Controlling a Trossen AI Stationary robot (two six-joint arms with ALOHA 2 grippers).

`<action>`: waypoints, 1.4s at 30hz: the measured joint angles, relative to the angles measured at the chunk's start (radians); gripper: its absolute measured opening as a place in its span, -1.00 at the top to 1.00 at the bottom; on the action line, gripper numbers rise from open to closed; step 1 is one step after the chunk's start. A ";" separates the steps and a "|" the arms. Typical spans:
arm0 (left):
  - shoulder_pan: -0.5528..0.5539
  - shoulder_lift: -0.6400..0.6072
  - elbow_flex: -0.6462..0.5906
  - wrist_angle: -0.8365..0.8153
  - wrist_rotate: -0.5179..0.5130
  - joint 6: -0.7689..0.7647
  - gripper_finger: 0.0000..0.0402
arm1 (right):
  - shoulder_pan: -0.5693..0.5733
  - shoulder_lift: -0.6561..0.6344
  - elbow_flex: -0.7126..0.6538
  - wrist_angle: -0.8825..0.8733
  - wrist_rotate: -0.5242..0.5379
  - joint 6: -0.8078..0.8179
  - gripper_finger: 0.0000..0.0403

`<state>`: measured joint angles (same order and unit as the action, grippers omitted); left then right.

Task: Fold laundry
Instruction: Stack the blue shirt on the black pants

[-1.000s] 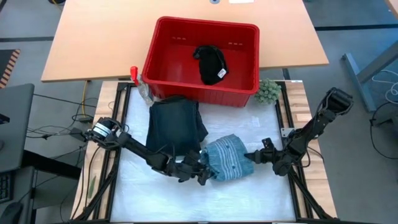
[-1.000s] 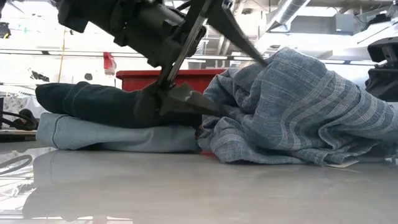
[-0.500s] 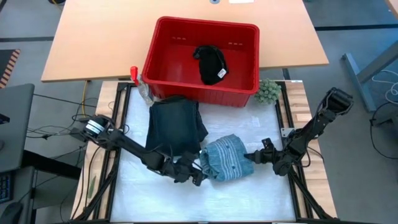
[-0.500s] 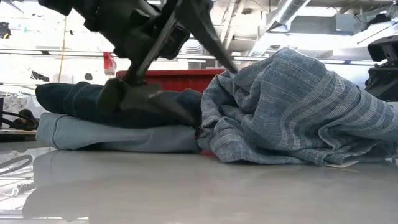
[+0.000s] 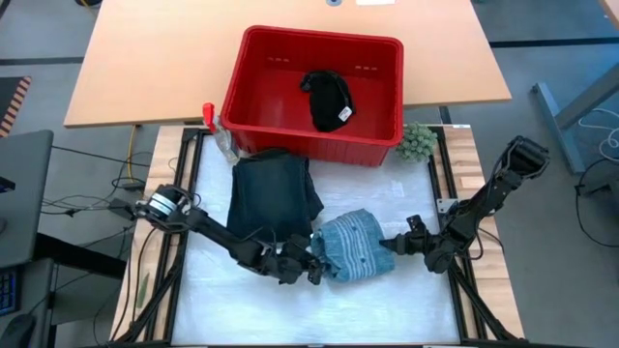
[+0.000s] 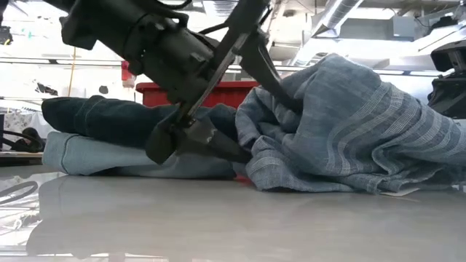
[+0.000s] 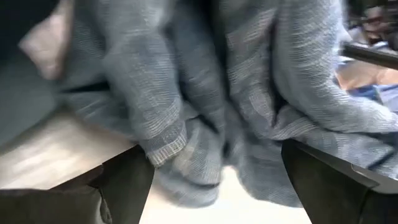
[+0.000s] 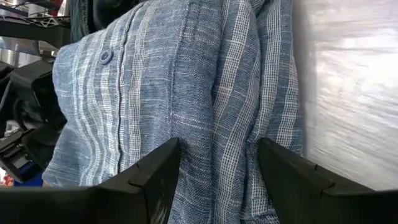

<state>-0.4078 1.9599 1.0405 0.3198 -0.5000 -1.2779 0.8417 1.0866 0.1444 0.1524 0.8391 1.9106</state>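
Around the middle of the table (image 5: pixel 242 300): left gripper (image 5: pixel 311 272) spread wide, fingers either side of the striped shirt's (image 5: pixel 353 246) bunched edge, not clamped. Right gripper (image 5: pixel 389 243) at the shirt's opposite side, jaws part-open around a fold; grip on it can't be told. Behind, dark navy garment (image 5: pixel 273 190) lies folded. Low view alone shows a light blue garment (image 6: pixel 109 156) under the navy one. Farthest, red basket (image 5: pixel 253 106) holds one black garment (image 5: pixel 327 97) with a white tag. Green fuzzy ball (image 5: pixel 418 141) sits beside the basket.
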 joint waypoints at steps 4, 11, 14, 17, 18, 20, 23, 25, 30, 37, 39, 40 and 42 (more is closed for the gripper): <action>0.006 0.025 0.000 0.060 0.000 0.018 -0.66 | 0.000 0.000 0.000 0.000 0.000 -0.001 -0.22; 0.007 0.074 0.000 0.175 0.012 0.018 -0.66 | 0.000 0.000 0.000 0.006 0.000 -0.004 -0.22; 0.007 0.087 0.000 0.174 0.039 0.014 -0.66 | 0.000 0.000 0.000 0.006 0.002 -0.009 -0.22; 0.007 0.082 0.000 0.166 0.126 0.053 -0.66 | 0.000 0.000 0.000 0.008 0.003 -0.023 -0.22; 0.007 0.078 0.000 0.163 0.146 0.058 -0.66 | 0.000 0.000 0.000 0.008 0.003 -0.024 -0.22; 0.005 0.070 0.000 0.162 0.172 0.060 -0.66 | 0.000 0.000 0.000 0.010 0.003 -0.025 -0.22; 0.004 0.046 -0.001 0.124 0.189 0.079 -0.66 | 0.000 0.000 0.000 0.010 0.002 -0.026 -0.22; 0.004 0.017 -0.001 0.102 0.191 0.102 -0.66 | 0.000 0.000 0.000 0.010 0.002 -0.027 -0.22; 0.004 -0.065 -0.001 0.019 0.180 0.170 -0.66 | 0.000 0.000 0.000 0.010 0.001 -0.028 -0.22; 0.002 -0.059 -0.001 0.083 0.165 0.045 -0.66 | 0.000 0.000 0.000 0.007 0.001 -0.035 -0.22; 0.002 -0.059 -0.001 0.101 0.151 0.018 -0.66 | 0.000 0.000 0.000 0.006 0.002 -0.037 -0.22; 0.003 -0.059 0.000 0.099 0.147 -0.003 -0.66 | -0.001 0.000 0.000 0.005 0.003 -0.037 -0.22; 0.005 -0.059 0.000 0.091 0.147 -0.062 -0.66 | -0.001 0.000 0.000 0.005 0.004 -0.040 -0.22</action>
<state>-0.4025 1.9011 1.0401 0.4110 -0.3531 -1.3401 0.8406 1.0866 0.1444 0.1577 0.8426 1.8708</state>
